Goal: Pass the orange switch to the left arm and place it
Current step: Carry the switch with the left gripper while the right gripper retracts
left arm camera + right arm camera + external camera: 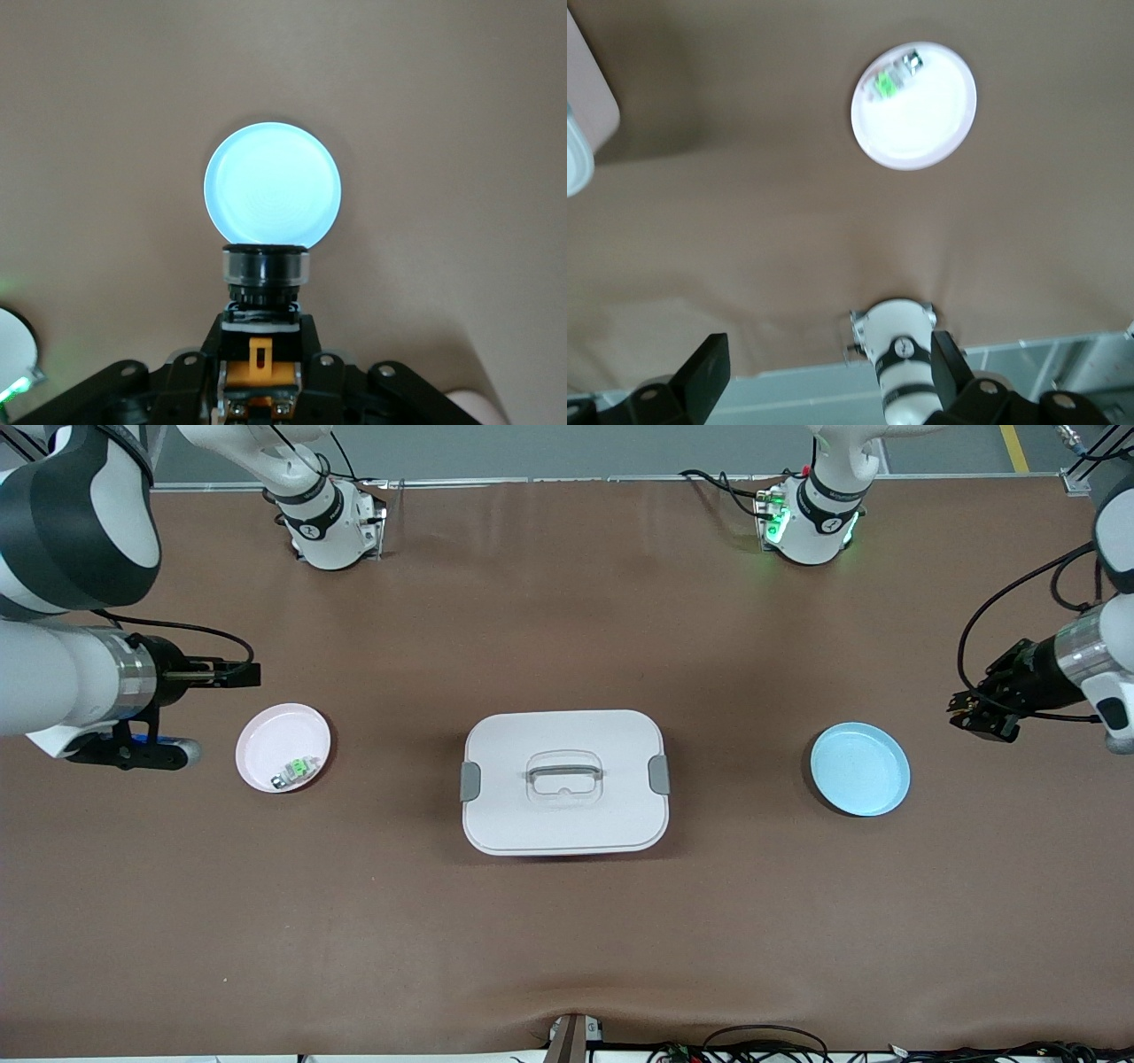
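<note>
The smooth white box sits mid-frame on the brown worktop. At right edge, the left gripper fingers pinch the tiny orange switch, up over the worktop beside the round blue plate. At left edge, the right gripper fingers are spread wide, high up to the left of the pink plate.

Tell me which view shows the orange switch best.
The left wrist view: the orange switch fills the foreground, clamped in the left gripper with its black cap toward the blue plate. In the front view that gripper hides it; the right wrist view misses it.
</note>
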{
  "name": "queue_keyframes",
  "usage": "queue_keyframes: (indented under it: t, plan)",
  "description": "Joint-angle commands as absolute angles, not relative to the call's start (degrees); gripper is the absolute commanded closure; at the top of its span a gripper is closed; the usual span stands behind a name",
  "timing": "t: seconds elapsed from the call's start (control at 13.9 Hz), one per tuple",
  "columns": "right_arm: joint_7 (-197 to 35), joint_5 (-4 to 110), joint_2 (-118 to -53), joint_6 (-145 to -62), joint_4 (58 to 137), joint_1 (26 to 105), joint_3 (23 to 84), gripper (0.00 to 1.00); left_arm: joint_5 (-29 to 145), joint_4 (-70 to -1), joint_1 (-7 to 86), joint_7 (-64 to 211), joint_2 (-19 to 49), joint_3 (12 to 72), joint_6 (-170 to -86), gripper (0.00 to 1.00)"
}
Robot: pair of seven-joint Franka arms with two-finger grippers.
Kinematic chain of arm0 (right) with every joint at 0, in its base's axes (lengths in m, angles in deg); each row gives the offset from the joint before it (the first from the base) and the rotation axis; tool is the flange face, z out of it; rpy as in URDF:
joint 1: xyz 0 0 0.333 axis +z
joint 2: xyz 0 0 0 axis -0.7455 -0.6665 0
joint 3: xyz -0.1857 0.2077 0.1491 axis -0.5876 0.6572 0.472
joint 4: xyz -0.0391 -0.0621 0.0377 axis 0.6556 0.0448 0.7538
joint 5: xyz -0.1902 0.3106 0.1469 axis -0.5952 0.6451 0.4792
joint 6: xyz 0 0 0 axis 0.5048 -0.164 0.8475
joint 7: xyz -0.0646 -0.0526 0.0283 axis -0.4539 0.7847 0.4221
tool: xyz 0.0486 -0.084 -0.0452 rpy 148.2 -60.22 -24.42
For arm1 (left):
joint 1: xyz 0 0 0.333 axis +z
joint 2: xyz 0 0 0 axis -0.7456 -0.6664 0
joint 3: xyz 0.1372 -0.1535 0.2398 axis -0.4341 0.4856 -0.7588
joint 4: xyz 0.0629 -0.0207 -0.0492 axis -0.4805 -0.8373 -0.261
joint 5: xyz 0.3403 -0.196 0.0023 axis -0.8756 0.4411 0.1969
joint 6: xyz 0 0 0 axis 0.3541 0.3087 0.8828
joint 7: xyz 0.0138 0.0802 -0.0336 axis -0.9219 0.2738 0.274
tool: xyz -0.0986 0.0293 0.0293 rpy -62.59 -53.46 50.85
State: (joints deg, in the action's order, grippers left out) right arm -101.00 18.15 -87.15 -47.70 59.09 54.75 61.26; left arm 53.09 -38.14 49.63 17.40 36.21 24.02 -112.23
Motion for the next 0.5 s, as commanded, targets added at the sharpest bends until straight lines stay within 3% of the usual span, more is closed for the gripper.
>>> queue_keyframes:
  t: [0.0,0.43]
  plan:
    - [-99.88,17.69,-72.43,-60.69,81.11,53.74,62.02,0.0,51.76,-45.9,49.44,10.8,39.32,24.85,-118.37,1.0]
    - [-96.28,17.69,-68.79,-64.77,85.74,50.58,61.84,0.0,50.88,-57.68,49.53,5.86,39.32,25.64,-131.2,1.0]
